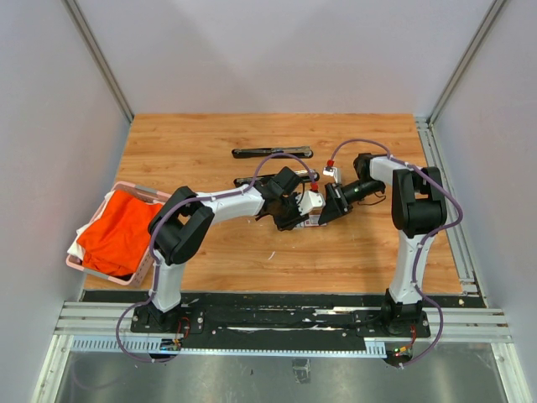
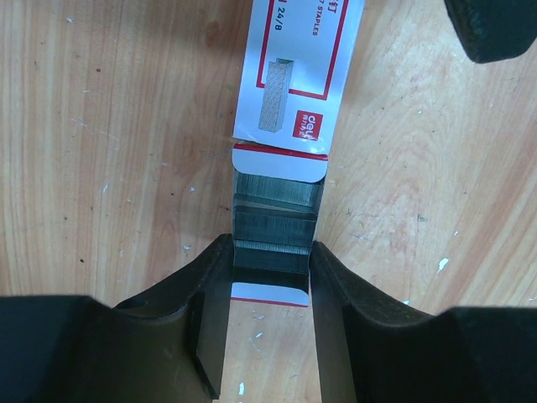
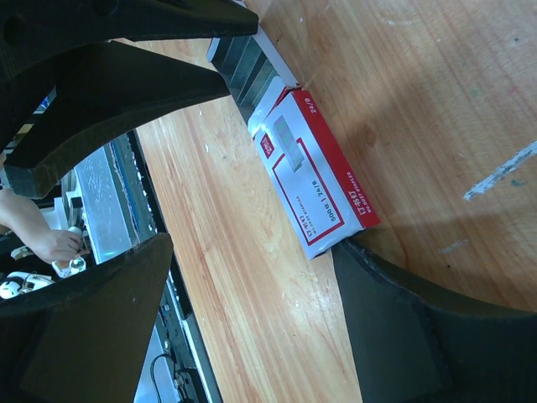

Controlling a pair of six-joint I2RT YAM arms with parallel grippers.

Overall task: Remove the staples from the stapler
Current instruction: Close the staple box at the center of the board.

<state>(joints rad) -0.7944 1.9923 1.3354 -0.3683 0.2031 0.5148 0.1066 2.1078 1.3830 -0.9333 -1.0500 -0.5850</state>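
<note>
You've got a wooden counter (image 1: 210, 252) boxed in by plain grey walls (image 1: 294, 50). The pink basket (image 1: 138, 191) at its left edge holds an orange cloth (image 1: 117, 231). The staples (image 2: 277, 222) sit in the tray (image 2: 268, 292) slid out of the white-and-red box (image 2: 294, 75). Your left hand (image 2: 270, 273) pinches that tray, and your right hand (image 3: 252, 252) gapes wide at the box's other end. The stapler (image 1: 271, 152) lies further back.

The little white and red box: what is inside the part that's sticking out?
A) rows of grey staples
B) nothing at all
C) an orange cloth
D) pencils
A: in the left wrist view, the white and red box is slid open, and rows of grey staples lie in the part sticking out, between the fingers of the left gripper.
</note>
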